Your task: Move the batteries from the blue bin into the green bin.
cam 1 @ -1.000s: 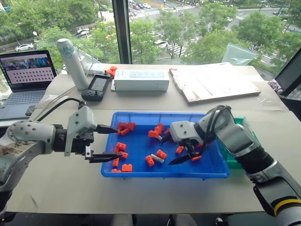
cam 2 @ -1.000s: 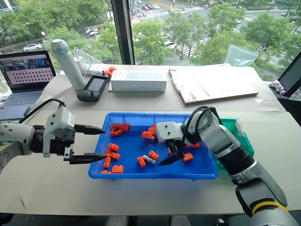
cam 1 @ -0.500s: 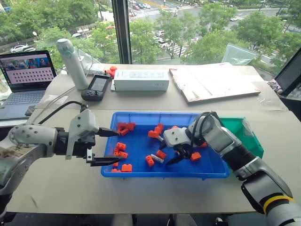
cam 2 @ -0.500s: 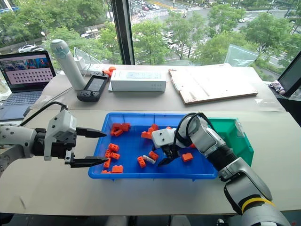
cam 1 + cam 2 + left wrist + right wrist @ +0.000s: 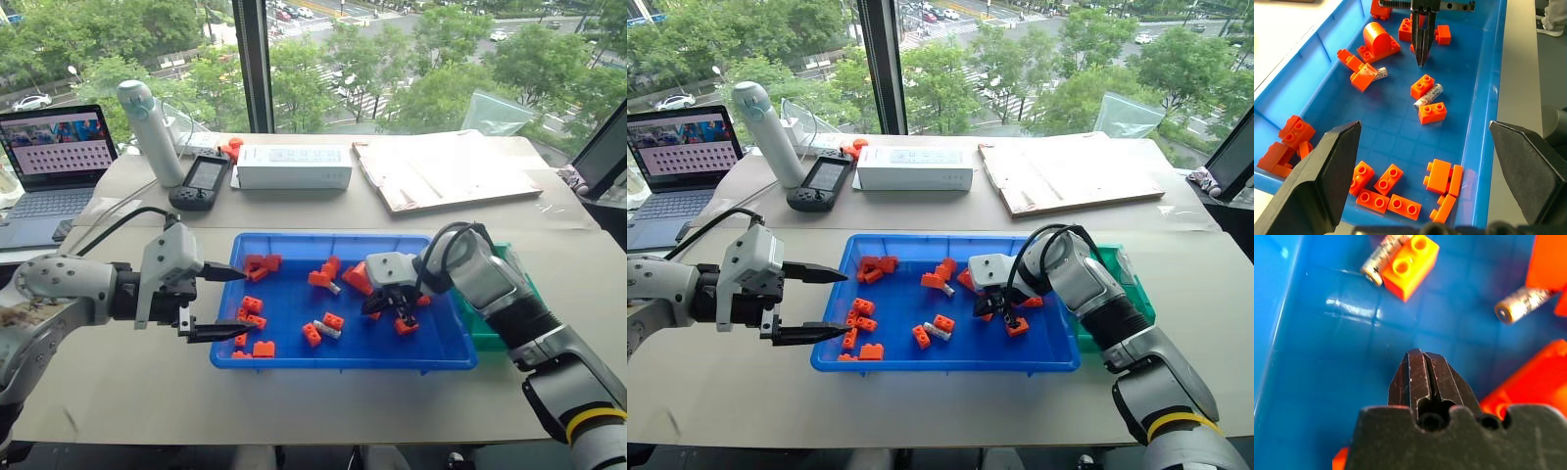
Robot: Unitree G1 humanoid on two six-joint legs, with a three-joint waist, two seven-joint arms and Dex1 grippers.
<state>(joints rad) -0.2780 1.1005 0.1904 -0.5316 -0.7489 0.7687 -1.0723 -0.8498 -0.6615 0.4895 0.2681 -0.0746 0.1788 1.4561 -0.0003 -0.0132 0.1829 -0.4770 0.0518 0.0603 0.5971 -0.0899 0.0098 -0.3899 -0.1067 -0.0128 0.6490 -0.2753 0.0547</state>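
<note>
The blue bin point(image 5: 333, 238) holds several orange bricks and two batteries. One battery point(image 5: 329, 331) lies between two bricks near the bin's middle. The other battery point(image 5: 334, 288) lies further back beside a brick. My right gripper point(image 5: 369, 311) hangs low inside the bin, right of both batteries, shut with nothing between its fingers point(image 5: 1422, 360). Its wrist view shows both batteries point(image 5: 1382, 257) point(image 5: 1520, 303) lying apart from the tips. My left gripper point(image 5: 242, 302) stands open over the bin's left rim, holding nothing. The green bin point(image 5: 487, 331) sits against the blue bin's right side, mostly hidden by my right arm.
Orange bricks point(image 5: 253, 313) are scattered over the blue bin's floor. Behind the bin on the table are a laptop point(image 5: 54, 147), a white bottle point(image 5: 147, 122), a handheld console point(image 5: 201, 181), a white box point(image 5: 294, 166) and a flat board point(image 5: 446, 171).
My right gripper has gone from open to shut, empty, and shifted right inside the blue bin, away from the middle battery. The left arm has stayed put.
</note>
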